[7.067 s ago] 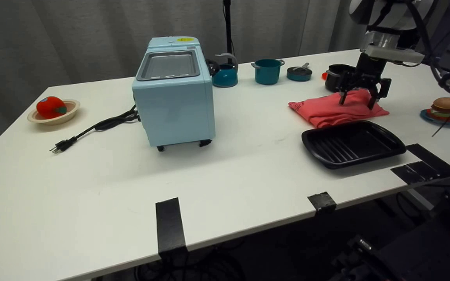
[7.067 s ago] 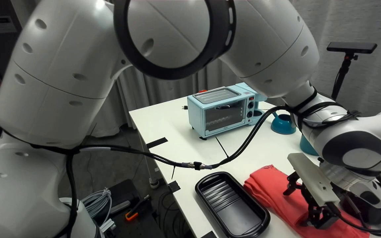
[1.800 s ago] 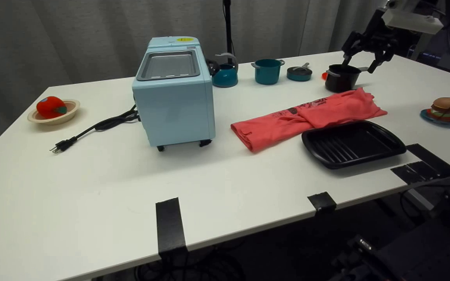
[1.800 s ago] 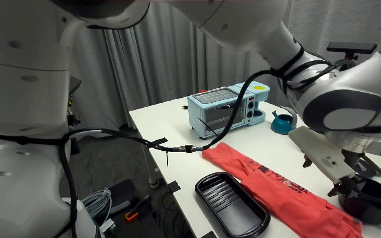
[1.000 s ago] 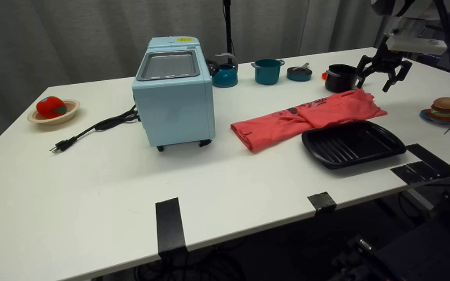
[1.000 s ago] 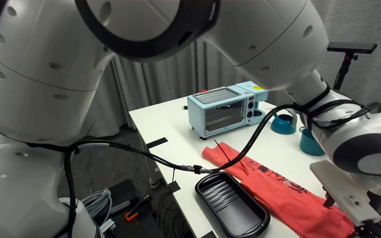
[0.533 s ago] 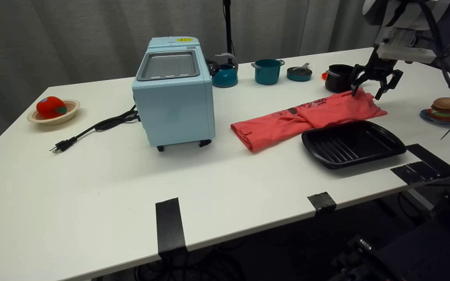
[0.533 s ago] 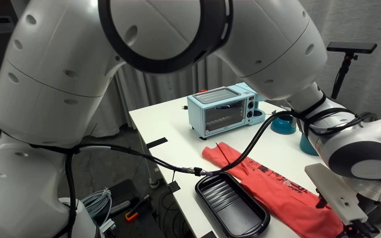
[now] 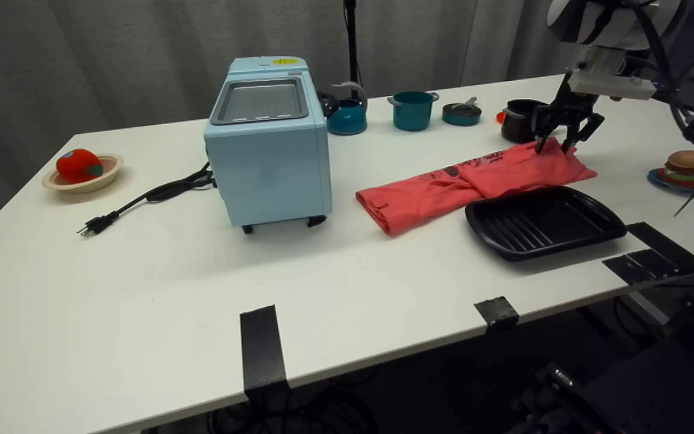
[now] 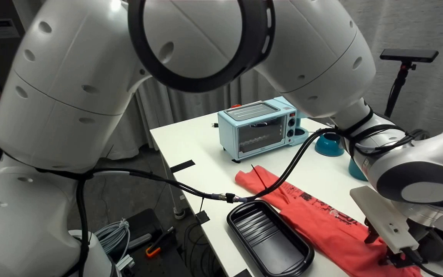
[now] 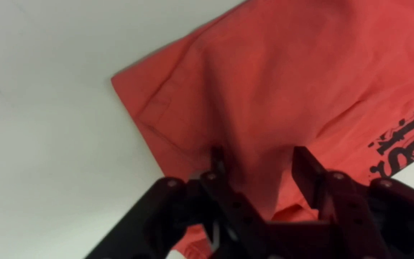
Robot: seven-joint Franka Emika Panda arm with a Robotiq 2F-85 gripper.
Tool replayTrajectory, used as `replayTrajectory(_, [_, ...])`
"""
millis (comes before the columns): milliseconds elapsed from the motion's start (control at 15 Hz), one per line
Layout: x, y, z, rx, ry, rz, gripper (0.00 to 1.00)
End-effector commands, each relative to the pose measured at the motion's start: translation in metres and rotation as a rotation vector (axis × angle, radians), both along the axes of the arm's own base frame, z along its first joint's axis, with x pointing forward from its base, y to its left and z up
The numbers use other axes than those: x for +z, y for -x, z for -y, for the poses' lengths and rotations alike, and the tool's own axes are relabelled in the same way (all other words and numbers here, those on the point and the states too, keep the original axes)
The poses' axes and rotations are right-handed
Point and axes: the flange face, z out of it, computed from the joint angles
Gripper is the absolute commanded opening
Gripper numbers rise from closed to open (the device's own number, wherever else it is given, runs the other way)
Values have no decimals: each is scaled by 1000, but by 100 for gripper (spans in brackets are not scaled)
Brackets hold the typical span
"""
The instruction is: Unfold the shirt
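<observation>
Wrist view shows my pincer [image 11: 259,160], jaws apart, over the shirt [image 11: 282,93], beside which the grill pan [image 9: 546,223] lies in both exterior views.

The wrist view looks down close on the shirt [image 11: 282,79]; both exterior views share the table [image 9: 347,283].

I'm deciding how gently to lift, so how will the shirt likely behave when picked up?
The shirt will probably droop limply: soft folds show around the parted fingertips. Lifted there, its far end would likely trail, since most of its length lies away from the gripper. It may also brush the pan, which sits close along its edge.
</observation>
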Motion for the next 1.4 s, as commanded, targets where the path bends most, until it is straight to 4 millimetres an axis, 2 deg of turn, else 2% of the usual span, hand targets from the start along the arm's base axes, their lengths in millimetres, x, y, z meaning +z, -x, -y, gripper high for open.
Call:
replayTrajectory(0, [7, -8, 2, -5, 1, -7, 23])
replayTrajectory(200, [15, -8, 1, -2, 0, 3, 2])
replayTrajectory(467, [39, -9, -12, 18, -11, 42, 1])
replayTrajectory(600, [59, -11, -28, 46, -18, 79, 1])
replayTrajectory(800, [87, -15, -59, 95, -15, 131, 1])
replayTrajectory(1000, [110, -13, -102, 160, -27, 163, 1])
replayTrajectory(1333, [127, 7, -181, 265, -35, 230, 1])
